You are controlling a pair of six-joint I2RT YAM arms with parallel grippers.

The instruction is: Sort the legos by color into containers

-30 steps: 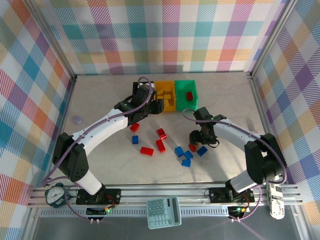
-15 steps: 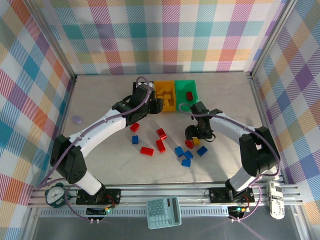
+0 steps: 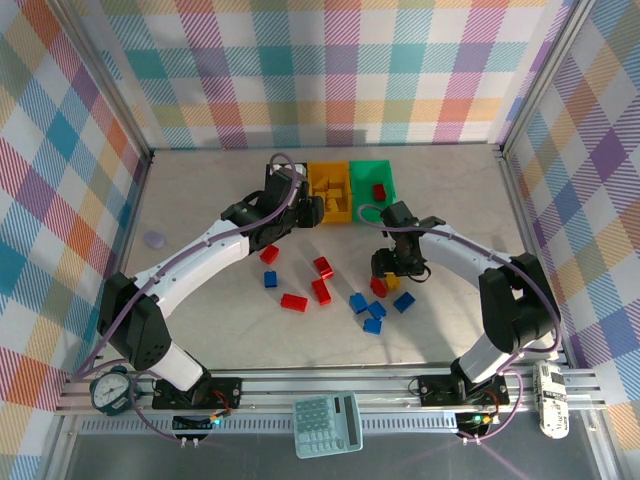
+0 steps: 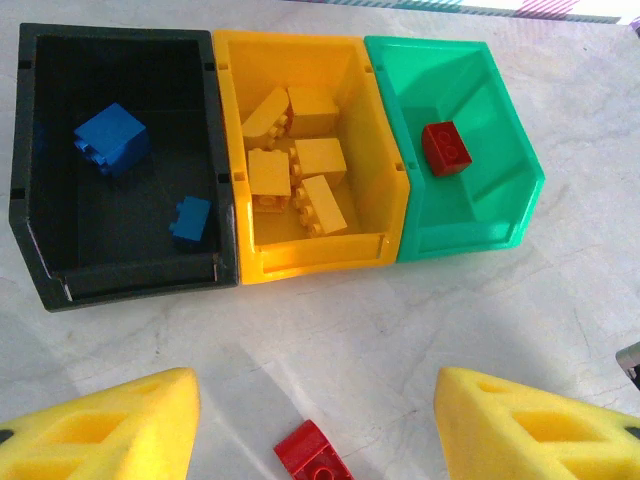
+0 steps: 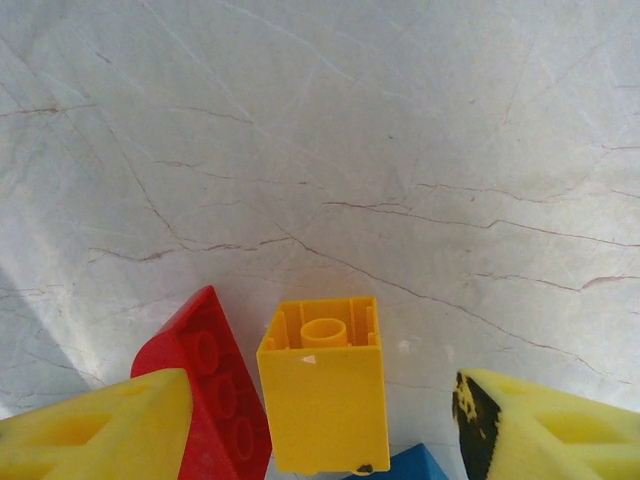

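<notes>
The containers stand joined in a row at the back: a black bin (image 4: 120,270) holding two blue legos, a yellow bin (image 4: 310,255) with several yellow ones, and a green bin (image 4: 470,225) with one red brick (image 4: 446,148). My left gripper (image 4: 317,400) hangs open in front of them, above a red brick (image 4: 313,455) on the table. My right gripper (image 5: 322,400) is open and low over a yellow brick (image 5: 325,400), which lies on its side between the fingers. A red brick (image 5: 215,385) leans against the left finger. A gap remains at the right finger.
Loose red legos (image 3: 320,290) and blue legos (image 3: 372,310) lie scattered mid-table between the arms. A blue brick (image 5: 400,465) lies close to the yellow one's near end. A small purple disc (image 3: 154,238) sits at the far left. Bare marble lies beyond the right gripper.
My right gripper has shifted left and a little back, onto the yellow and red bricks, and its jaws have narrowed slightly. The left arm has barely moved.
</notes>
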